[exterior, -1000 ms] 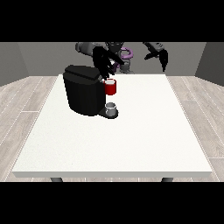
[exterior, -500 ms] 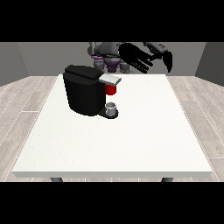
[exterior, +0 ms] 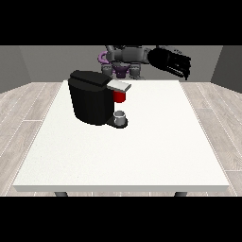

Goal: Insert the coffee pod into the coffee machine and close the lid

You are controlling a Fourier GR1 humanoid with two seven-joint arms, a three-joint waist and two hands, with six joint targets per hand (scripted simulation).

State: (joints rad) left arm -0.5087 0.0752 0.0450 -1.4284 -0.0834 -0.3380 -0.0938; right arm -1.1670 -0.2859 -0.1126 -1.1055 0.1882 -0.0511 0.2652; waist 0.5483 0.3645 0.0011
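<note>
Swung wide since half a second ago, the hand at the view's right (exterior: 171,63) now hangs above the far right part of the desk (exterior: 156,142), well apart from the coffee machine (exterior: 92,97); its fingers (exterior: 183,71) look spread and hold nothing. Half a second back it sat closer to the robot's chest. No second hand can be made out at the view's left.

On the white desk, the black coffee machine stands left of centre, its grey lid (exterior: 119,85) lying flat over a red thing at the machine (exterior: 120,97). Below, a small grey thing (exterior: 120,116) sits on the machine's base plate; whether that is the coffee pod cannot be told, and no pod shows plainly elsewhere.

With the lid down and the hand clear, the task reads as near its end, the arm pulling away. Any next move would call only for confirming the lid is fully seated.
</note>
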